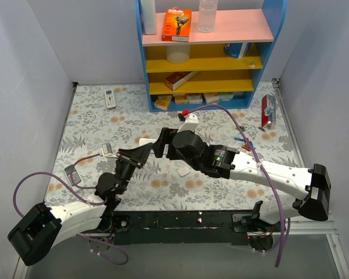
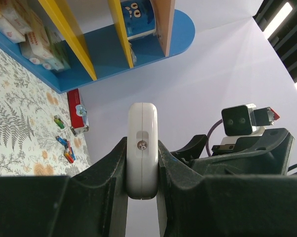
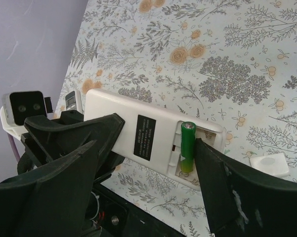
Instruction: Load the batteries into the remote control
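Three pale lilac walls close in a table covered with a cloth printed in grey ferns and orange blossoms. At the far edge stands a blue-framed shelf unit with yellow and pink boards, stocked with small boxes. A flat red packet lies to the right of it, and an all-white remote with a small screen lies to the far left.

The slim white plastic remote control is lifted off the cloth over the middle of the table. The left gripper clamps it edge-on between its matte black fingers. Its smooth back faces up, showing a black label and the uncovered battery recess. A glossy green cylindrical battery sits in that recess at the remote's right end.

The right gripper is spread wide across the remote and grips nothing. One black fingertip rests against the side of the green cell. A small white rounded cover plate lies flat on the cloth just beside the remote. The remaining loose batteries, in mixed colours, lie scattered on the cloth well to the right.
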{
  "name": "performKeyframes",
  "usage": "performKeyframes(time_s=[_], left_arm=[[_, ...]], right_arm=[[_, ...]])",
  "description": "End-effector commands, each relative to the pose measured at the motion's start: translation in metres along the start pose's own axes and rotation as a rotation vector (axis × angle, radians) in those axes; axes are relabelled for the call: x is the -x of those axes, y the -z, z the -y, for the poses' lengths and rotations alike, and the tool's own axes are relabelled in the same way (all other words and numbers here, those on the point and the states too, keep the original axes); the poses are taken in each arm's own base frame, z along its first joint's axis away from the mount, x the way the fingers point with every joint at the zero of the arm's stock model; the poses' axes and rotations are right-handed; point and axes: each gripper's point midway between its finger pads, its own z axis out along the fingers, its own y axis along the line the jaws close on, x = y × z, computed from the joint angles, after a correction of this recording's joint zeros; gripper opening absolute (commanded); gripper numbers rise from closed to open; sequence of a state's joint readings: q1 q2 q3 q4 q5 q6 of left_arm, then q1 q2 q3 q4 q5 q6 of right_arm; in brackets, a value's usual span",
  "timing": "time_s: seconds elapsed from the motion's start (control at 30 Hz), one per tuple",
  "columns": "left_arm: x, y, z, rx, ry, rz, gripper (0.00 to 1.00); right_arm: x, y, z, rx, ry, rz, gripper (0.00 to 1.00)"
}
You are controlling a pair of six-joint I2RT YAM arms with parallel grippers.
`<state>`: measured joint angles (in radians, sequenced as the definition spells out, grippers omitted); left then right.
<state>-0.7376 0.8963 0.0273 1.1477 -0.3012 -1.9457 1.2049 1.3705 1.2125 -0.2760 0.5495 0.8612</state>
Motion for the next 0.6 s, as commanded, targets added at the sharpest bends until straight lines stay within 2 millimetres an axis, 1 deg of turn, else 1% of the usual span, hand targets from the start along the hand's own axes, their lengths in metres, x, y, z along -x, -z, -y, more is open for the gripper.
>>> performKeyframes(time_s=[0.0,0.07,0.13,0.17,0.33,0.5,0.57], left_arm=[[0.0249,0.031,0.0196,-0.124,0.221,0.076,0.0],[0.0253,0.0312,0.021,-0.128,0.23,0.077,0.0],[0.0255,0.031,0.022,-0.13,0.24,0.076,0.0],[0.0257,0.0312,0.0228,-0.133,0.241,0.077,0.0],[0.0259,0.0307,0.0264,-0.144,0.25,0.075,0.0],[0.0252,0.0313,0.0263,-0.144,0.254,0.07,0.0],[0.025,0.0321,0.0248,-0.139,0.26,0.069,0.0]], right_arm=[[-0.005,0.0094,0.0556,-0.194,0.109,-0.013,0.86],[-0.0024,0.0121,0.0597,-0.211,0.119,-0.009,0.89],[0.0,0.0139,0.0586,-0.211,0.126,-0.009,0.89],[-0.0012,0.0144,0.0609,-0.219,0.135,-0.015,0.9],[-0.0012,0.016,0.0601,-0.218,0.149,-0.028,0.89],[-0.001,0.0174,0.0614,-0.219,0.164,-0.03,0.85],[-0.0012,0.0186,0.0644,-0.226,0.168,-0.028,0.8]])
